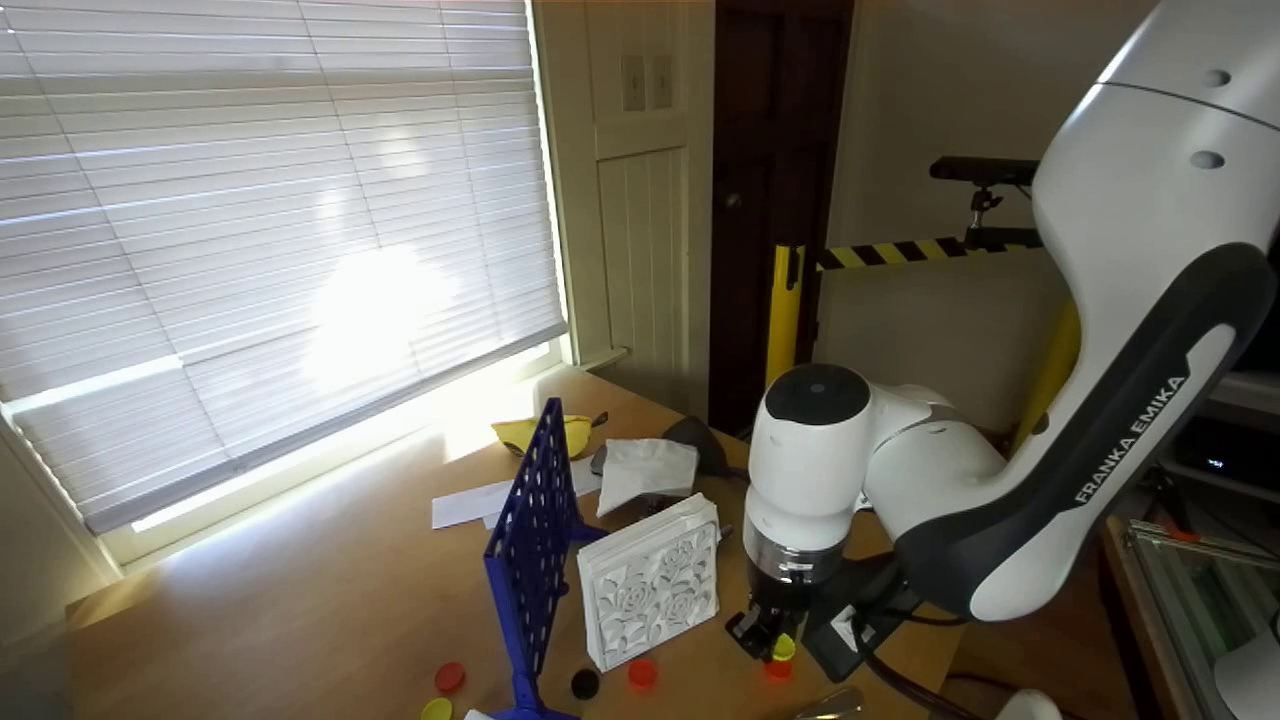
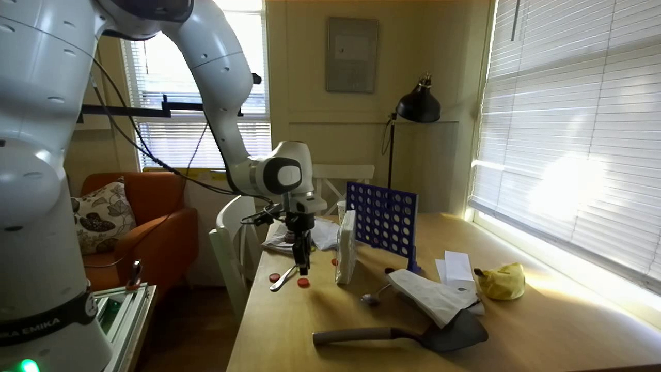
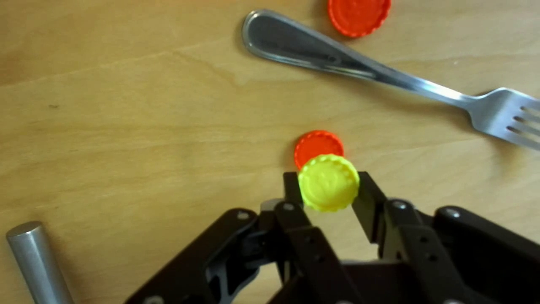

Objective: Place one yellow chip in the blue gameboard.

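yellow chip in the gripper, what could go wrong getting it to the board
The white block stands between the gripper and the board, so a low sweep might knock it over. The yellow chip is pinched only at its rim, so a bump could make it slip, perhaps onto the red chip below.

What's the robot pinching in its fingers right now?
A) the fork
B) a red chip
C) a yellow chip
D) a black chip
C: in the wrist view, the yellow chip sits pinched between the two black fingertips, while the fork lies on the table below.
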You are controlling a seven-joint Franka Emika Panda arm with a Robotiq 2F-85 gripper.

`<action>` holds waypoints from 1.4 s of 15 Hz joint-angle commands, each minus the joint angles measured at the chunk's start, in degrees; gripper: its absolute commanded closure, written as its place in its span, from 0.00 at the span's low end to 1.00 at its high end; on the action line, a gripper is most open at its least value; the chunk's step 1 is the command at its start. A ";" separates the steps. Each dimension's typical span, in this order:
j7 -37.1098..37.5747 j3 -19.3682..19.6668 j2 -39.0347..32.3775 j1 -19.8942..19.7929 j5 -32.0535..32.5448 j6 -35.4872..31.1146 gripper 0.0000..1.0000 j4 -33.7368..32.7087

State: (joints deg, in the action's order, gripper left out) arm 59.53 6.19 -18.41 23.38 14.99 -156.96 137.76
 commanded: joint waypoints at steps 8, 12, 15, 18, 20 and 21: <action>-11.56 -1.29 9.34 -5.09 2.37 -16.51 0.90 4.39; -29.25 -16.84 11.89 -16.77 -14.11 -23.06 0.90 7.73; -37.77 -30.26 11.18 -26.16 -28.07 -21.97 0.90 4.59; -48.19 -40.71 10.34 -36.90 -38.16 -22.72 0.90 0.74; -57.65 -48.37 8.19 -45.87 -36.93 -21.74 0.90 -3.21; -61.99 -51.60 6.63 -50.07 -36.54 -22.09 0.90 -4.77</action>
State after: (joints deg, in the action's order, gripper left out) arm 8.79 -36.42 -8.13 -15.90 -20.77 -179.50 137.89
